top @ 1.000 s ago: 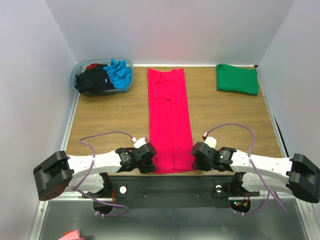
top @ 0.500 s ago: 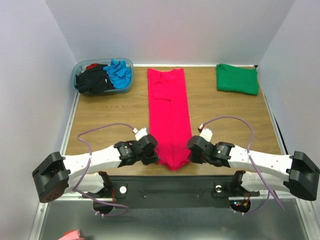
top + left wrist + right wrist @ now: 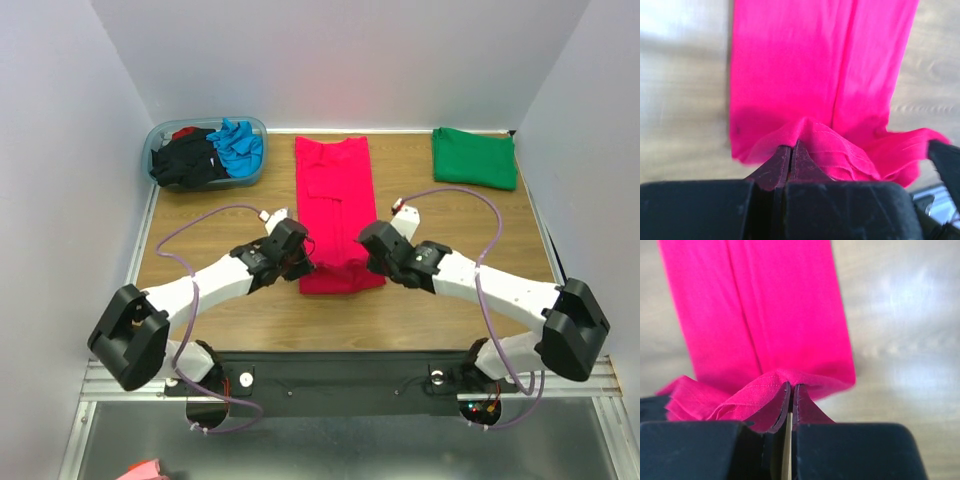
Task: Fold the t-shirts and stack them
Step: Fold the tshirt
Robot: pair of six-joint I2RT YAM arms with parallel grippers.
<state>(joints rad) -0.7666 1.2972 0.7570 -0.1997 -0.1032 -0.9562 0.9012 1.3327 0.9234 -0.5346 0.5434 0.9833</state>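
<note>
Top external: both hands clamp the near hem of the magenta t-shirt (image 3: 338,200).
My left hand (image 3: 303,265) and right hand (image 3: 370,263) each grip a corner; its long axis runs ahead, toward the far edge of the surface (image 3: 450,230).

Overhead, close wrists; shared magenta t-shirt (image 3: 335,200)

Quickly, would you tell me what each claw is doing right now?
Left claw: shut on the magenta shirt.
Right claw: shut on the magenta shirt.
</note>
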